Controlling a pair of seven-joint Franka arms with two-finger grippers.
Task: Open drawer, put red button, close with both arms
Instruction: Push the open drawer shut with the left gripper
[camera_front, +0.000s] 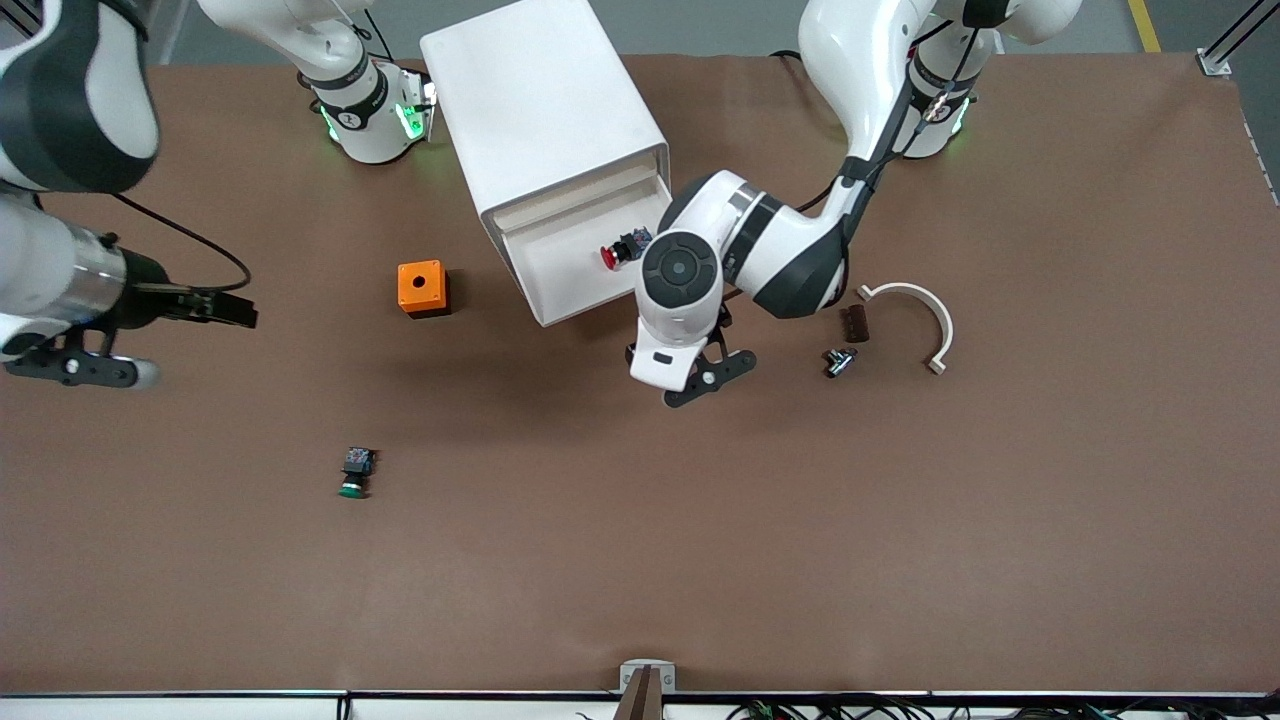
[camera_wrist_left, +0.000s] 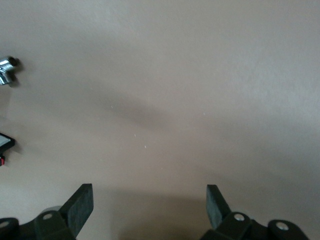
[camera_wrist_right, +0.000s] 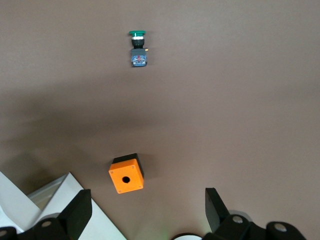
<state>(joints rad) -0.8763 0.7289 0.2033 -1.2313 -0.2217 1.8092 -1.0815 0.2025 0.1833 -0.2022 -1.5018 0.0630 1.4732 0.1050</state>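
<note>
The white cabinet (camera_front: 545, 110) lies at the arms' side of the table with its drawer (camera_front: 555, 270) pulled out toward the front camera. Inside the drawer, at the left arm's end, lies the red button (camera_front: 620, 250) on its side. My left gripper (camera_front: 712, 378) (camera_wrist_left: 150, 205) hangs open and empty over bare table, just off the drawer's front corner. My right gripper (camera_front: 150, 335) (camera_wrist_right: 147, 210) is raised high over the right arm's end of the table, open and empty. A white corner of the cabinet (camera_wrist_right: 50, 200) shows in the right wrist view.
An orange box (camera_front: 422, 288) (camera_wrist_right: 126, 173) stands beside the drawer toward the right arm's end. A green-capped switch (camera_front: 355, 472) (camera_wrist_right: 137, 47) lies nearer the front camera. Toward the left arm's end lie a white curved piece (camera_front: 925, 310), a brown block (camera_front: 855, 323) and a small metal part (camera_front: 838, 362) (camera_wrist_left: 6, 70).
</note>
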